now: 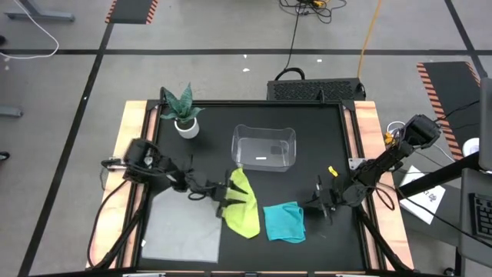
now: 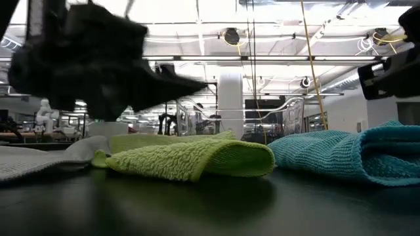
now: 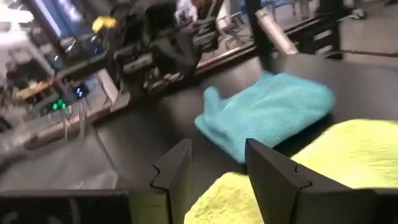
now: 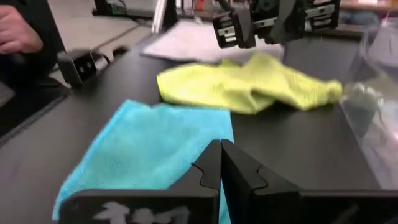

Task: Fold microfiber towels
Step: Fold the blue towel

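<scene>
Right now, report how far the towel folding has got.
Done: the teal towel looks folded. In hand: the left gripper hovers open above the yellow-green towel, which lies loosely doubled. Left: the grey towel still lies flat. The right gripper waits shut beside the teal towel.

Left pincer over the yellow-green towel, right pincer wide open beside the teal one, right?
Not quite. The right pincer is shut, its fingers pressed together in the right wrist view, beside the teal towel. The left pincer is indeed over the yellow-green towel.
</scene>
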### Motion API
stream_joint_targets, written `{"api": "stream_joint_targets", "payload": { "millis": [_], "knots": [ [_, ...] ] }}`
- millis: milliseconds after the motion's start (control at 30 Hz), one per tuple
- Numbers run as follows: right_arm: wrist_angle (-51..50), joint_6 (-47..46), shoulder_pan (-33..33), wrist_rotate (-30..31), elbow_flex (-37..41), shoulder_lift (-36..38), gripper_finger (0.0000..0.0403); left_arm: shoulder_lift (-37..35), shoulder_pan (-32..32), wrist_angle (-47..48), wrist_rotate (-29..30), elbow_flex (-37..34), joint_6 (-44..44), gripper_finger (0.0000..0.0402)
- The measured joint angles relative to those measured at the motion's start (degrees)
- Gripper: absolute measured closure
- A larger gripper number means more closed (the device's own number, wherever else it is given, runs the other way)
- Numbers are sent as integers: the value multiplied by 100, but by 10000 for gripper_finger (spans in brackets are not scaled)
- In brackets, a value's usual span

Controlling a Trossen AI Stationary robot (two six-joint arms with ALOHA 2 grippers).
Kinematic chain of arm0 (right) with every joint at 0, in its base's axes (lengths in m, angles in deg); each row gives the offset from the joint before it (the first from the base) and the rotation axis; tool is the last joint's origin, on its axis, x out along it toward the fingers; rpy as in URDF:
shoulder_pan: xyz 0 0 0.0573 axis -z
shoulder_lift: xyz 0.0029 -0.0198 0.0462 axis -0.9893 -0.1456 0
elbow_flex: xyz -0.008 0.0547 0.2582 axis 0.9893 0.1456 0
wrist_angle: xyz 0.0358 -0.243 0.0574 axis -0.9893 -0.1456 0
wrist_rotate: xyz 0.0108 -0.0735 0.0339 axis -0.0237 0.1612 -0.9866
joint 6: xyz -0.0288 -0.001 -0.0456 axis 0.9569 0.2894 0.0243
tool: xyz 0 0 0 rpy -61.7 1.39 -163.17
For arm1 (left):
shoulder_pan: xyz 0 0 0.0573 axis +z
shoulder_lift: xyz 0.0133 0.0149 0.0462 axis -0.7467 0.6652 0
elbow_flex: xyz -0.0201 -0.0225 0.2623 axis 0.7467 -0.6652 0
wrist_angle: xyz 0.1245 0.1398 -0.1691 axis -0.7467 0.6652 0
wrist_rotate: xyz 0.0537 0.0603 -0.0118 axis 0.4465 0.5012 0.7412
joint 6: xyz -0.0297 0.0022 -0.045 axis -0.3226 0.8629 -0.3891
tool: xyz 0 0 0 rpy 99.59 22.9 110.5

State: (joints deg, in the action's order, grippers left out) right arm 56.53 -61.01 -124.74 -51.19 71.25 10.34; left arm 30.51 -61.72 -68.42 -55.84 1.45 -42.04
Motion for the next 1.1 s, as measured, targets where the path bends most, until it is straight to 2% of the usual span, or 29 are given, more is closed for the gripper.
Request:
{"api": "stream_joint_targets", "payload": {
  "millis": [67, 100, 167, 233, 333, 467, 567, 700, 867, 967, 1100],
  "knots": [
    [155, 259, -22, 5, 1, 65, 403, -432, -140, 99, 102, -179, 252, 248],
    [268, 399, -51, 31, 2, 118, 403, -750, -281, 186, 357, -354, 427, 248],
    [355, 694, -226, 376, 0, 303, 403, -1366, -635, 289, 1002, -623, 971, 248],
    [280, 903, -487, 929, -1, 539, 403, -2046, -1122, 442, 1945, -1054, 1377, 248],
    [-39, 991, -810, 1405, 0, 905, 403, -2856, -1610, 442, 2863, -1521, 1437, 248],
    [-148, 1200, -1084, 1614, 2, 1343, 403, -3523, -2017, 783, 4012, -1876, 1487, 248],
    [-140, 1596, -1429, 2144, -3, 1780, 403, -3936, -2446, 721, 4854, -2030, 1900, 248],
    [-139, 2005, -1955, 2755, -3, 2359, 403, -4443, -2929, 282, 5123, -2277, 2331, 248],
    [-484, 2186, -2491, 3338, -2, 2725, 403, -4944, -2983, -730, 5451, -2865, 2230, 274],
    [-543, 2165, -2735, 3433, 80, 2824, 403, -5327, -2961, -588, 5185, -2853, 2120, 302],
    [-149, 2313, -3079, 3439, 281, 2932, 403, -5504, -2997, -481, 4952, -2851, 2407, 332]
  ]
}}
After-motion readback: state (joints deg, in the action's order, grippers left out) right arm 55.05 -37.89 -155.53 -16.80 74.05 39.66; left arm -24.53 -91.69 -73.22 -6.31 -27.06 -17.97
